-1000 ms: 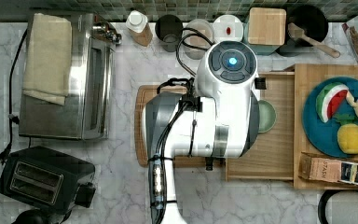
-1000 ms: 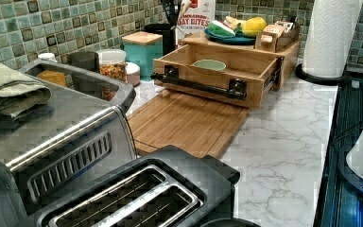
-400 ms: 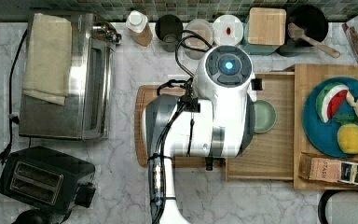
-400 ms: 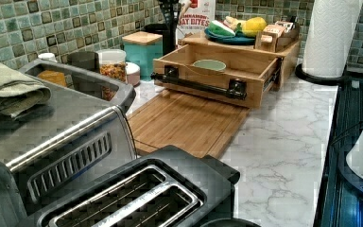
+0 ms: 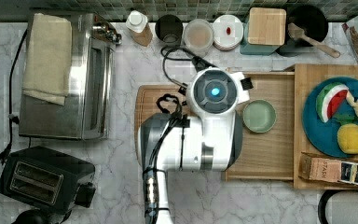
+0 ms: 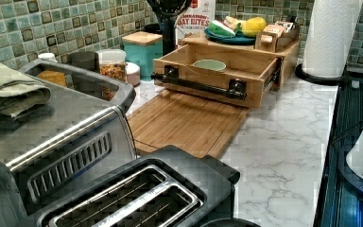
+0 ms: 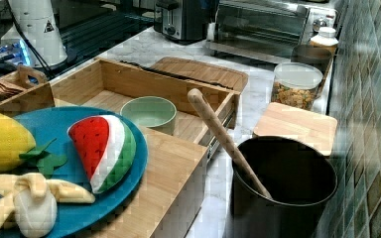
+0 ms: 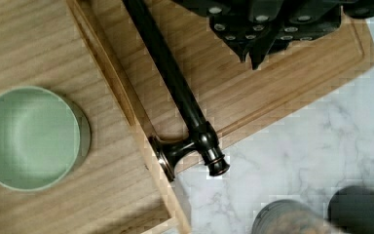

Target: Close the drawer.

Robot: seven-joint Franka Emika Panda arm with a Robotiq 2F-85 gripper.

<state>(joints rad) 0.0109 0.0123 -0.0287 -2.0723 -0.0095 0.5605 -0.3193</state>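
Observation:
The light-wood drawer (image 6: 253, 71) stands pulled out from the wooden box, its black bar handle (image 6: 198, 85) across the front panel. A pale green bowl (image 8: 29, 136) sits on the drawer floor (image 8: 34, 44). In the wrist view my gripper (image 8: 252, 56) hangs above the cutting board (image 8: 282, 83), just outside the handle (image 8: 173, 85) and apart from it, fingers shut with nothing between them. From the top view my arm (image 5: 213, 91) covers the drawer's front edge and handle, while the drawer (image 5: 270, 154) and bowl (image 5: 259, 116) show beside it.
The box top (image 5: 303, 112) carries a blue plate (image 5: 317, 135) of toy food and a tea box (image 5: 333, 170). Jars and canisters (image 5: 199, 35) line the tiled wall. A toaster oven (image 5: 65, 79) and toaster (image 5: 44, 179) stand at the top view's left.
My arm has moved down and slightly left in the top view, settling over the drawer's front edge. The drawer and bowl have stayed put.

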